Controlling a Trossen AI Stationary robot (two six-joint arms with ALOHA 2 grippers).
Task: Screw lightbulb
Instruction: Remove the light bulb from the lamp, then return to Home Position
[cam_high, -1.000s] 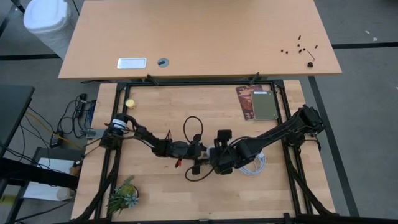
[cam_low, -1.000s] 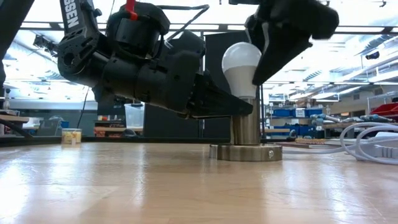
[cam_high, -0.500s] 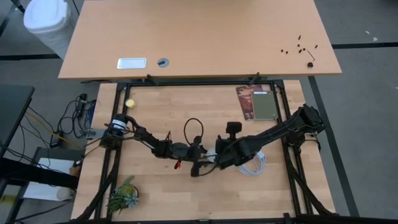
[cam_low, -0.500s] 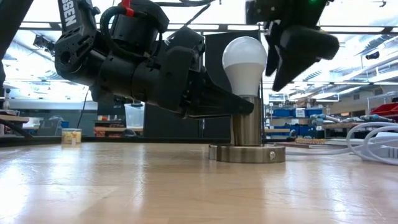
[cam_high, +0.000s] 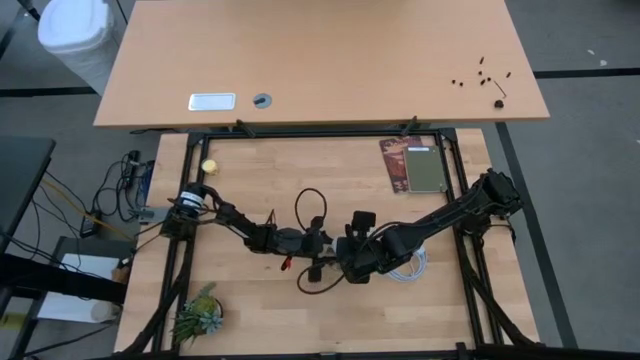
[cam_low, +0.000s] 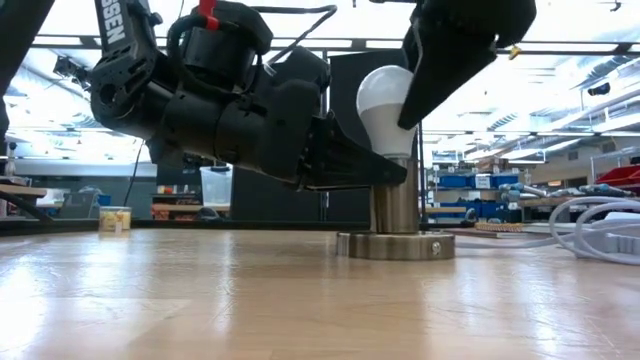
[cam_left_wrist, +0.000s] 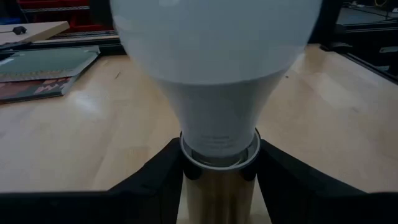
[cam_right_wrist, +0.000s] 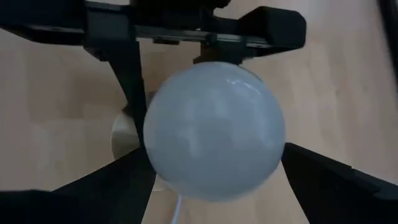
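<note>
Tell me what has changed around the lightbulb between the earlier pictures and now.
The right gripper had swung away to the bulb's side half a second ago; now it is back over the lightbulb, one finger on each side, with no visible squeeze. The left gripper stays clamped on the metal socket. The socket has not moved, but the bulb has tipped to one side in it.

Left gripper (cam_low: 385, 172) low and level, fingers (cam_left_wrist: 155, 180) clamped, right gripper (cam_right_wrist: 214, 171) reaching down from above, fingers (cam_right_wrist: 323, 180) spread wide

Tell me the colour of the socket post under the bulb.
Brushed silvery metal socket post, under the white lightbulb; clearest in the low view.
</note>
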